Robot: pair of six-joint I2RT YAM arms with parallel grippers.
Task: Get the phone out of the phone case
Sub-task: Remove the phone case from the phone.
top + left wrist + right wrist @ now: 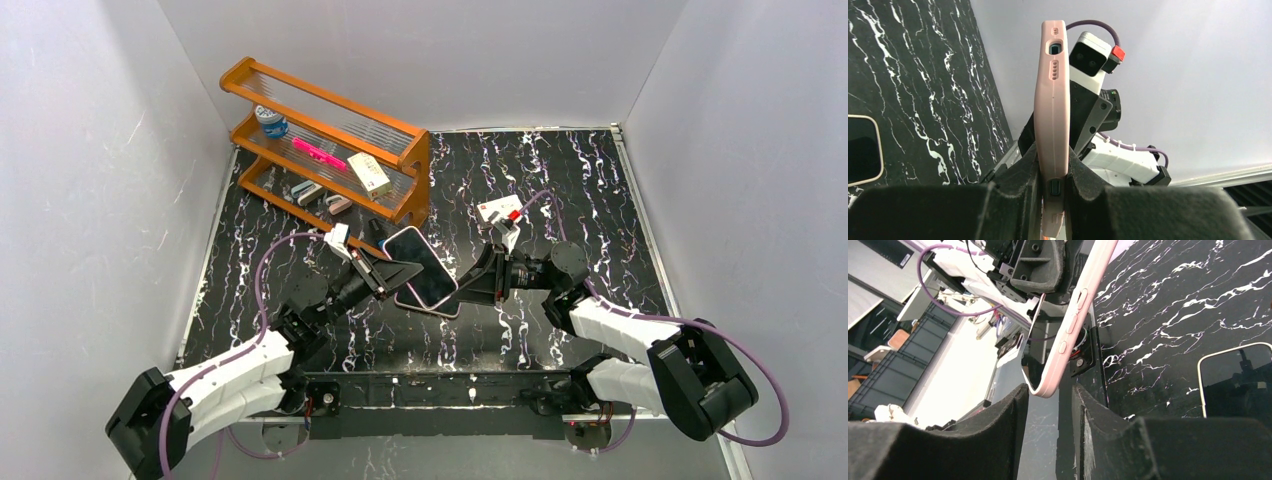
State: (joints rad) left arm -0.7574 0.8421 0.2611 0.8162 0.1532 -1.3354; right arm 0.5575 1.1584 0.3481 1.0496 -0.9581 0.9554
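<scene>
The left claw [1053,167] is squeezing the pink phone case [1050,100] between its rough black pads [1008,200]. It is holding the case up on its edge above the table [570,190]. The pads are hiding the bottom part of the case. The case is looking smooth and a bit rubbery, with round corners, a small row of holes and bumpy side buttons. It is too hard to see if anything is sitting inside it.

The right claw [1048,397] is partly open and closing. One round corner of the case is poking just into the gap. It is hard to tell if the pads are touching it.

The phone [1238,380] is lying flat on the table under the lifted case. Both wrist pictures are cutting it off at the side. Its screen is looking dark and shiny, with a pale rim.

The table is showing black stone with white streaks. Far back on the left, a wooden rack [415,150] with see-through ribbed shelves is holding a blue can [270,122] and a pink pen [318,152].
</scene>
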